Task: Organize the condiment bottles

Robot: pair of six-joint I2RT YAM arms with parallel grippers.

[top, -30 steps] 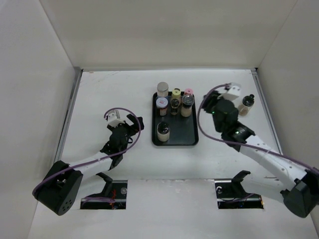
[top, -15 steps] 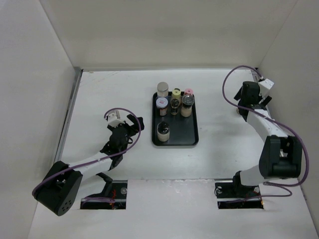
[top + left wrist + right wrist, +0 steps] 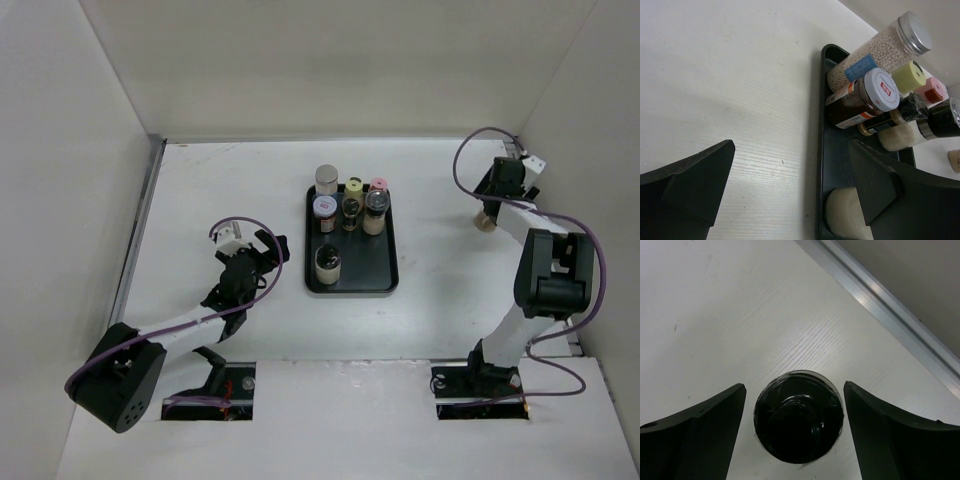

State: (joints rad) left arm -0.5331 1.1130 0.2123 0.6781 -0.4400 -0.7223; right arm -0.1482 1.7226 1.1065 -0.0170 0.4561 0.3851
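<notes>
The step in hand looks like fetching the last bottle, the only one not on the tray: it stands upright on the table, well to the right of the tray and level with its far end. The right claw hangs straight over it, released, with a finger on either side of the cap and bare table showing in both gaps, so nothing is grasped yet. The next move probably calls for coming down to the body, clenching squarely so the round glass does not twist out, then lifting and carrying it left to the free ground on the tray's right and near part. From above the bottle shows a round black cap with a raised knob. From the overhead view its lower body is beige. Seven bottles already stand on the tray, six bunched at its far end and one alone nearer. The left claw hovers just left of the tray, spread wide and holding nothing.
</notes>
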